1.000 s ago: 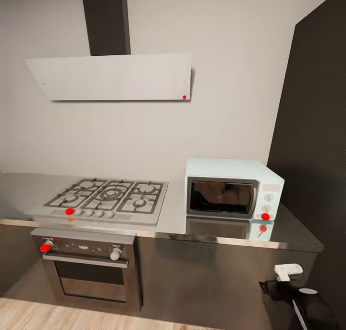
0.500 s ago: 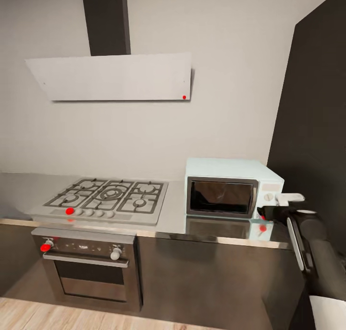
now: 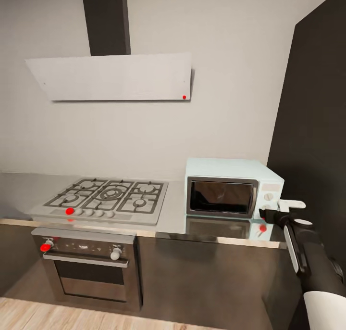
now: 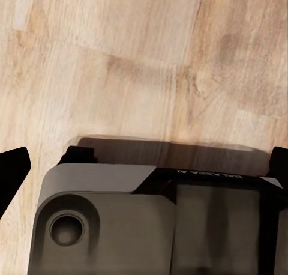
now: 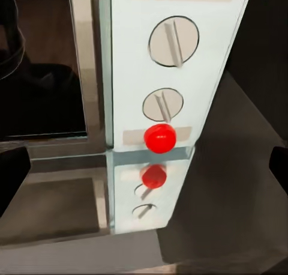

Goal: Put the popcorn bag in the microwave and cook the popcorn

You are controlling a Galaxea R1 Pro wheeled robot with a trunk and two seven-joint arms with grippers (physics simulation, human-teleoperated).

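Note:
The pale mint-blue microwave stands on the grey countertop with its dark glass door shut. My right gripper hovers at the microwave's front right corner, just in front of the control panel. In the right wrist view its fingertips sit far apart at both edges, so the right gripper is open and empty, facing the two knobs and the red round light. The left gripper is open too, hanging above the wooden floor. The popcorn bag is out of view.
A gas hob lies on the counter left of the microwave, with a steel oven beneath and a hood above. A tall dark cabinet walls off the right side. Part of my own base lies below the left gripper.
My right arm has risen from below the counter edge to the microwave's control panel, then settled slightly lower. The camera and the kitchen have stayed still.

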